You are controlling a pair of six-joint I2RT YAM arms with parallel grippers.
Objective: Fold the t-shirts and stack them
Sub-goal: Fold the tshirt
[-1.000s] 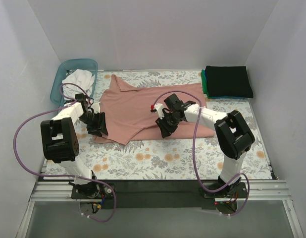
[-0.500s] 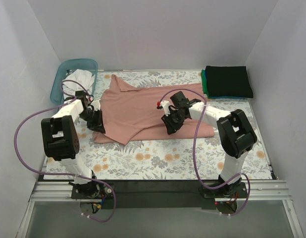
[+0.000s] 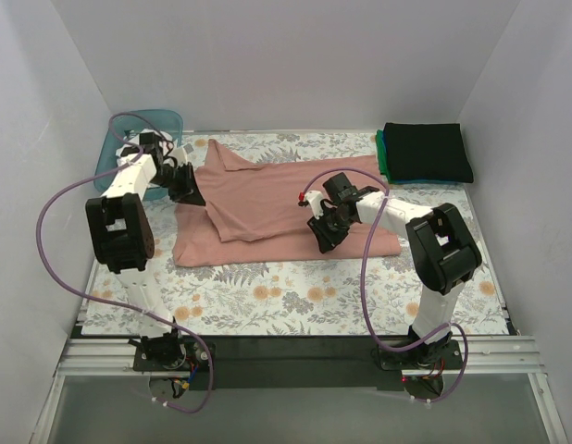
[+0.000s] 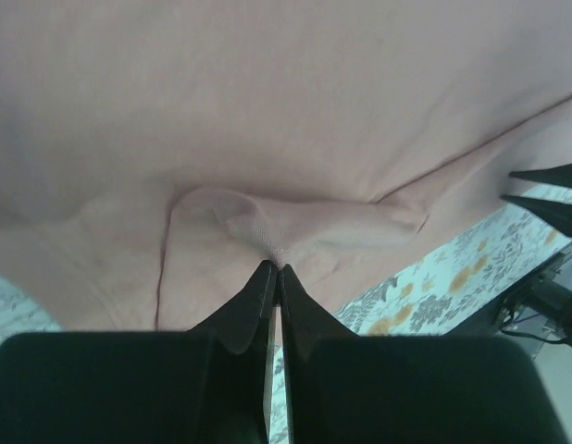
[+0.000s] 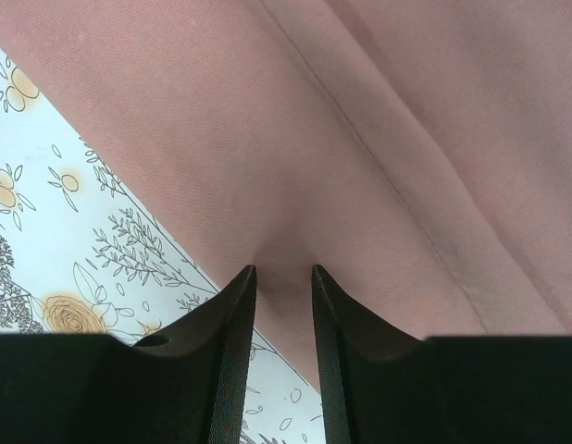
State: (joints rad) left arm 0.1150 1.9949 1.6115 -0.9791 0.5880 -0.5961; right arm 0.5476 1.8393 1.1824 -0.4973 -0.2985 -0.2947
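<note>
- Pink t-shirt (image 3: 258, 208) is spread mid-table on the floral cloth (image 3: 295, 296).
- Left gripper (image 4: 273, 270) is pinched tight on a fold at the shirt's far-left edge.
- Right gripper (image 5: 283, 270) has its jaws slightly apart, pressing the shirt's near-right part.

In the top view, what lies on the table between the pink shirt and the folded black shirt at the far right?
Nothing loose: only the edge of a teal-green shirt separates the pink shirt from the black shirt, which sits on that teal-green shirt.

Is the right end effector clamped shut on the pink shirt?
No. In the right wrist view the right end effector stands open, its fingers apart over the pink shirt.
</note>
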